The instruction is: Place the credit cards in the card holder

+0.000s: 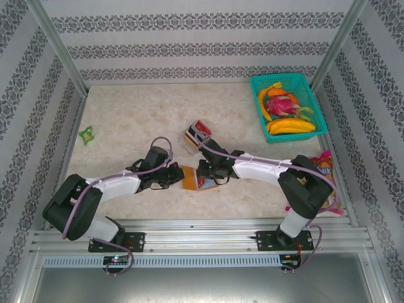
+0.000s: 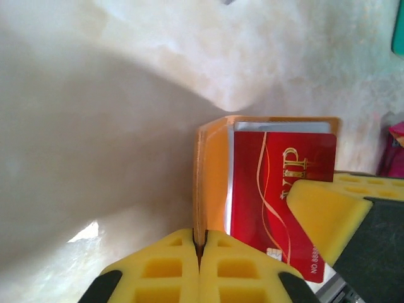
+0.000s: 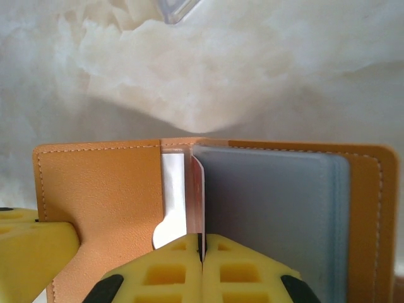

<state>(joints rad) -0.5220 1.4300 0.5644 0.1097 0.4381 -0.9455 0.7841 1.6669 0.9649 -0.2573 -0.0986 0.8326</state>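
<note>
**While one gripper pinches it, the card holder (image 1: 191,182) lies open**

Where the two arms meet in the middle of the table (image 1: 126,113), the orange card holder lies open. The left gripper (image 2: 200,252) has its yellow jaws pressed together on the edge of the orange cover. The right gripper (image 3: 202,249) has its jaws pressed together on the red card (image 2: 278,183). In the right wrist view this card stands up thin at the fold, between the orange flap and a grey plastic sleeve (image 3: 271,214). The red card has gold writing on it and sits against the inside of the holder. Just behind the holder is a small clear box (image 1: 192,140) with other cards (image 1: 202,129) in it. A teal basket (image 1: 297,136) of bananas (image 1: 290,126) sits at the far right, well apart.
</note>
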